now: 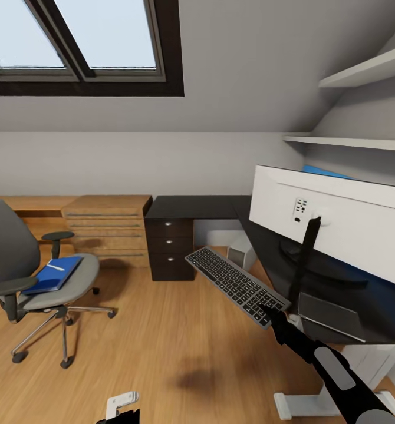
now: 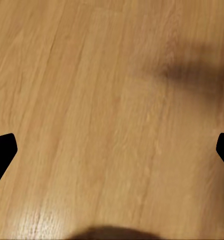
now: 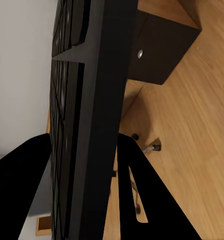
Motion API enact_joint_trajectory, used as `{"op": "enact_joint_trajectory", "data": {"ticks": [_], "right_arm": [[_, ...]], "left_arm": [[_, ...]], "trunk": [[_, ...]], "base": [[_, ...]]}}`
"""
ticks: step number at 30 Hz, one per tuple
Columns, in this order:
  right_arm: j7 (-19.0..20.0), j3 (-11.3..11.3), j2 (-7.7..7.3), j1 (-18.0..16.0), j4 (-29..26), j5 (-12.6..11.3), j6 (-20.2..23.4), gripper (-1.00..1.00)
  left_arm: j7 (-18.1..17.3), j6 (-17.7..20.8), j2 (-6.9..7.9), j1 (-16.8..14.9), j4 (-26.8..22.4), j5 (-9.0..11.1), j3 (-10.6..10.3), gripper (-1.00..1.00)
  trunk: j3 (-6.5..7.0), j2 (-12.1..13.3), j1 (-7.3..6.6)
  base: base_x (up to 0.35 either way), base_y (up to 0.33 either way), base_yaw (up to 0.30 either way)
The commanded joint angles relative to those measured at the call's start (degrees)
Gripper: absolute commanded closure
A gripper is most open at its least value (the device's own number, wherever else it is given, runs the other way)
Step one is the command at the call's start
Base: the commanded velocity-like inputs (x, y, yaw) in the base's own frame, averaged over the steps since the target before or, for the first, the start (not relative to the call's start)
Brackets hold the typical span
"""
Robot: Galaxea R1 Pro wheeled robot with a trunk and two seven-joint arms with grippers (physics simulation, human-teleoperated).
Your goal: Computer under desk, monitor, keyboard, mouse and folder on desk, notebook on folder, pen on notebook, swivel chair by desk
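The keyboard [image 1: 237,285] hangs in the air over the wooden floor [image 1: 180,341], just off the table [image 1: 262,235] edge, clamped at one end by the right fingers [image 3: 137,190]. Beside it, the monitor [image 1: 339,221] stands on the table. The left fingers [image 2: 1,152] are spread apart.

Glossy wood floor [image 1: 162,341], matt keyboard [image 1: 236,284]

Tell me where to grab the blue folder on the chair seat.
Take the folder by its front edge, coming from the open front of the seat. It lies flat, so the fingers must straddle an edge, and the armrests flank both sides. A pen rests on top, so probably keep it level.
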Motion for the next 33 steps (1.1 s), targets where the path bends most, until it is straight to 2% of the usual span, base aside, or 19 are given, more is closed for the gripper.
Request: {"op": "enact_joint_trajectory", "data": {"ticks": [1,18,24,33], "right_arm": [[0.0,0.2,-0.04,0.0,0.0,-0.5,0.1,1.00],[0.0,0.2,-0.10,0.0,0.0,-0.4,0.1,1.00],[0.0,0.2,-0.10,0.0,0.0,-0.3,0.1,1.00],[0.0,0.2,-0.12,0.0,-0.1,-0.3,0.0,1.00]], "left_arm": [[0.1,0.2,-0.03,0.0,-0.1,0.3,0.1,-1.00],[0.0,0.1,-0.03,0.0,0.0,0.4,0.1,-1.00],[0.1,-3.5,-0.03,0.0,1.3,0.3,0.1,-1.00],[0.0,-4.2,-0.03,0.0,1.5,0.3,0.1,-1.00]], "trunk": [[-0.06,0.0,0.02],[-0.06,0.0,0.02],[-0.06,0.0,0.02],[-0.06,0.0,0.02]], "base": [[0.214,0.000,0.000],[0.249,0.074,0.000],[0.329,0.079,0.000],[0.332,0.078,0.000]]}}
